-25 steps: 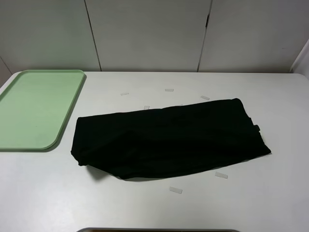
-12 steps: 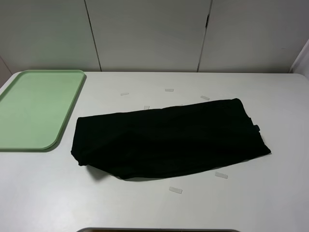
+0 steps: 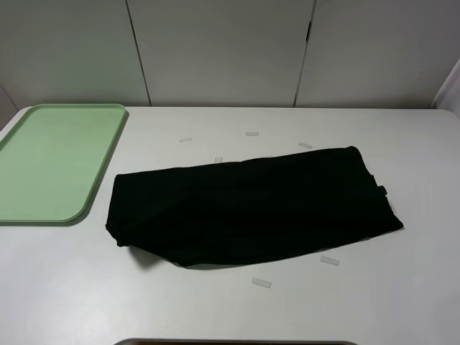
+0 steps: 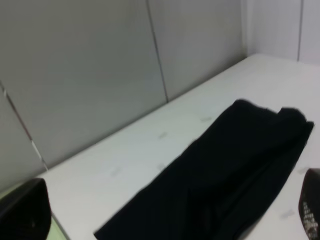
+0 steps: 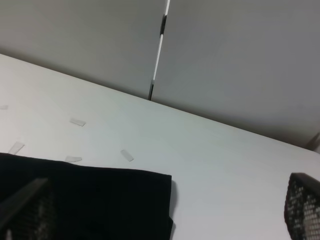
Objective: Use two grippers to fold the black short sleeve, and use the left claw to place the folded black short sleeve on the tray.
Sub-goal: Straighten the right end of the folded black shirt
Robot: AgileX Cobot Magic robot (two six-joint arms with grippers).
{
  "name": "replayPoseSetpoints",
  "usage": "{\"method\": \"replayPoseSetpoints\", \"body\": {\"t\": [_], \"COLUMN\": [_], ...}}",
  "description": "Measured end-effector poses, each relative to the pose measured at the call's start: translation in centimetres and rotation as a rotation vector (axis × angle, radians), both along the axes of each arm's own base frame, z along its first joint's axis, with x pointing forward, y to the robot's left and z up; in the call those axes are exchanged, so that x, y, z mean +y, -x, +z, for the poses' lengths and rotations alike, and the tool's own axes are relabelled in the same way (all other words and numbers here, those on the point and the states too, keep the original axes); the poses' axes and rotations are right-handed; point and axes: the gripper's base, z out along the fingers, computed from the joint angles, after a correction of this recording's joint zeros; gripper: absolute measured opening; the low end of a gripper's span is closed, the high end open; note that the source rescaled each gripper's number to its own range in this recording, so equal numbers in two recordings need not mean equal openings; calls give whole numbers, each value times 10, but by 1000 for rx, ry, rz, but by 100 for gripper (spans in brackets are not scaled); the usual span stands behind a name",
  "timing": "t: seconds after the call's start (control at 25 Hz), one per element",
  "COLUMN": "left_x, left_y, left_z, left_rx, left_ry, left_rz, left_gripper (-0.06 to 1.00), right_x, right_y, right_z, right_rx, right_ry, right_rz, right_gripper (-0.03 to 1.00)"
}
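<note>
The black short sleeve point(image 3: 248, 205) lies on the white table as a long folded band, slanting from the front left up to the back right. The light green tray point(image 3: 54, 162) sits empty at the table's left edge, a small gap from the shirt's left end. Neither arm shows in the exterior high view. In the left wrist view the left gripper point(image 4: 165, 215) is open and empty, held high, short of the shirt point(image 4: 215, 170). In the right wrist view the right gripper point(image 5: 162, 210) is open and empty, held high, short of the shirt.
Small pieces of clear tape point(image 3: 261, 282) lie on the table around the shirt, several behind it and two in front. A grey panelled wall point(image 3: 223, 50) stands behind the table. A dark edge point(image 3: 237, 342) shows at the table's front.
</note>
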Motion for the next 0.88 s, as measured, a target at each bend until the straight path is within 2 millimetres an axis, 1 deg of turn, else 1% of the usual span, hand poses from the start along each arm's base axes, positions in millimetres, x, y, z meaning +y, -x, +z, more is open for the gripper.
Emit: {"method": "replayPoseSetpoints", "body": {"t": [0.12,0.16,0.32,0.36,0.4,0.44,0.48,0.52,0.56,0.64,0.72,0.84,0.88], "left_x": [-3,-3,-9,-10,-13,-15,-15,-16,-16,-16,-16,-16,-16], "left_y": [-7,-7,-20,-22,-28,-31,-31,-34,-35,-35,-35,-34,-34], "left_z": [-20,-20,-43,-48,-60,-67,-67,-72,-75,-75,-76,-85,-87], "left_rx": [76,76,176,196,245,271,271,291,303,307,316,375,388], "left_ry": [-19,-19,-54,-59,-68,-74,-74,-78,-83,-83,-87,-122,-128], "left_rz": [3,3,2,2,2,4,4,6,6,6,6,-1,-2], "left_gripper": [100,100,100,100,100,100,100,100,100,100,100,100,100], "right_x": [1,1,3,3,3,4,4,4,4,5,6,9,12], "right_y": [0,0,-2,-2,-3,-4,-6,-7,-7,-9,-11,-12,-13], "right_z": [0,-1,-11,-11,-16,-19,-29,-33,-33,-47,-63,-84,-95], "right_rx": [4,9,54,54,71,85,119,136,136,182,239,310,344], "right_ry": [-10,-15,-16,-16,-12,-9,-1,3,3,12,18,5,-25], "right_rz": [6,9,15,15,15,14,14,14,14,14,17,22,26], "right_gripper": [100,100,100,100,100,100,100,100,100,100,100,100,100]}}
